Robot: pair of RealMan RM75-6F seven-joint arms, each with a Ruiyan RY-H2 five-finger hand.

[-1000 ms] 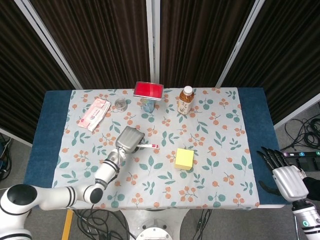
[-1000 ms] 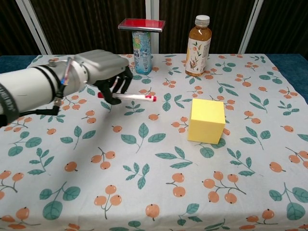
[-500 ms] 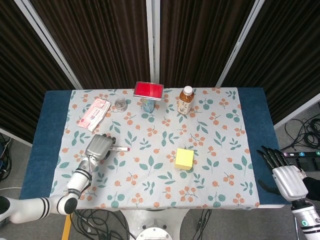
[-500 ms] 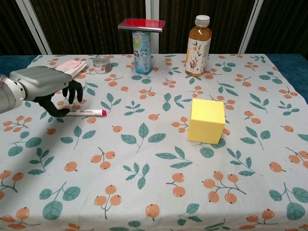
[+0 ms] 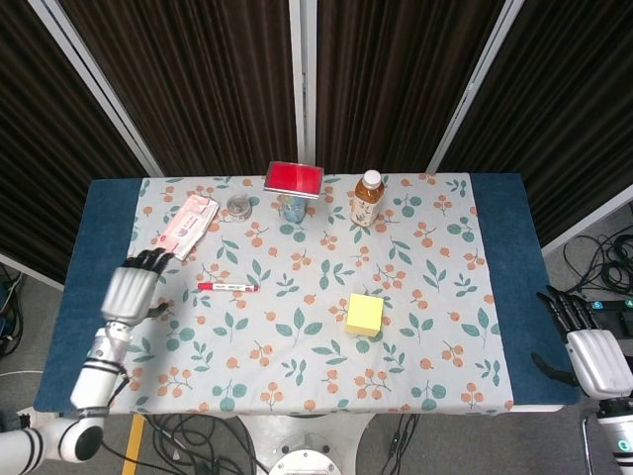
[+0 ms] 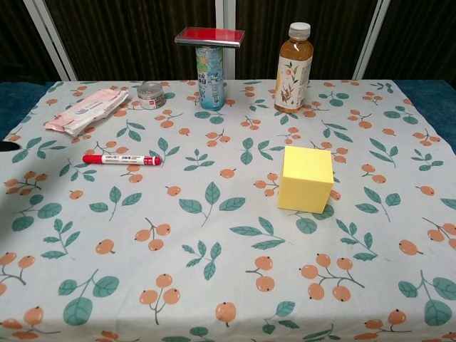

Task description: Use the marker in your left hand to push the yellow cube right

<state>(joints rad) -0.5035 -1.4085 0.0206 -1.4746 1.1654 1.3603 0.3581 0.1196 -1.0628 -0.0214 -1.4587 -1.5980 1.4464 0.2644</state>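
Floral tablecloth (image 5: 425, 297) on the table. Your left hand (image 5: 131, 290) hangs off the left edge, fingers seemingly spread, holding nothing. Right hand (image 5: 595, 356) off right, grip unclear. Yellow cube (image 6: 306, 179) centre-right; marker (image 6: 121, 159) lies flat, well left.

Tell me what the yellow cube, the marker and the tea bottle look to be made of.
Yellow cube: likely foam or painted wood; matte, evenly coloured faces, no gloss.
Marker: probably plastic; smooth white barrel with printed text, red cap and end.
Tea bottle: clear plastic, seemingly; amber liquid shows through, with a white cap and printed label.
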